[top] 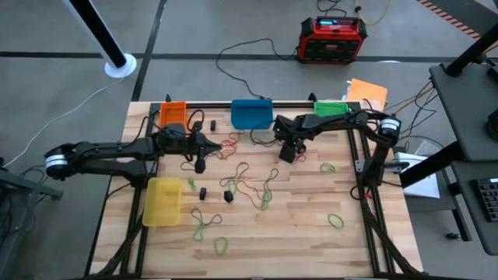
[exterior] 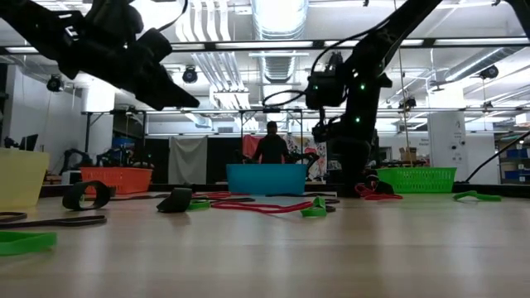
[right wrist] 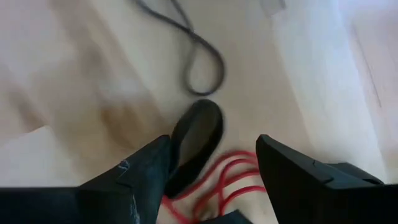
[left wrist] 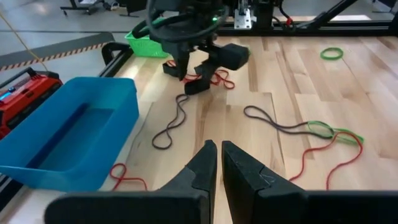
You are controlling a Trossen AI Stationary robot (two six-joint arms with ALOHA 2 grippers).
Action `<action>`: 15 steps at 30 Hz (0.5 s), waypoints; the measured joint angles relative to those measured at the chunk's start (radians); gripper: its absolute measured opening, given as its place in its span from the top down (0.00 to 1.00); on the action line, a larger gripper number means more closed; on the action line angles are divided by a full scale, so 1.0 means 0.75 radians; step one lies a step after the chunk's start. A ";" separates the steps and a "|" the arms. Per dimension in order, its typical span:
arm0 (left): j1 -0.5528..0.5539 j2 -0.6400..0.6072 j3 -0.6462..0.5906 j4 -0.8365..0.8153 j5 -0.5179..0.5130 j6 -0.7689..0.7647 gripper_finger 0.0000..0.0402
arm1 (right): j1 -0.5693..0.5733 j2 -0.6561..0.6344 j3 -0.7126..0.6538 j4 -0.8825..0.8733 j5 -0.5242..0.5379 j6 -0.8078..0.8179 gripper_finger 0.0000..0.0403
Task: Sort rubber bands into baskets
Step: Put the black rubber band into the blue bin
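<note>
Green, red, tan and black rubber bands lie scattered flat on the wooden table. My right gripper is open and points down at the table near the far edge. A bunch of red bands and a black band lie between its fingers. My left gripper is shut and empty. It hangs above the table left of centre, high up in the low view. The orange, blue and green baskets stand along the far edge. The yellow basket stands near left. My right gripper's open fingers come from above and stand on either side of the red bands, which lie on the table. I cannot tell whether the fingers touch them.
A dark grey band and a red band lie ahead of my left gripper. Green bands lie near right and near the front. Small black bands lie mid-table. A person stands beyond the table.
</note>
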 joint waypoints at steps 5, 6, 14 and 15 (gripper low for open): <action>0.000 0.028 0.002 0.043 0.001 0.000 0.98 | -0.010 0.015 -0.005 0.019 -0.025 -0.022 0.50; 0.000 0.032 0.002 0.053 0.001 0.000 0.98 | -0.010 0.015 -0.005 0.023 -0.038 -0.033 0.52; 0.000 0.062 0.002 0.083 0.001 -0.028 0.98 | -0.010 0.010 -0.005 0.023 -0.064 -0.033 0.86; 0.000 0.064 0.002 0.084 0.001 -0.032 0.98 | -0.010 0.008 -0.005 0.022 -0.064 -0.038 0.91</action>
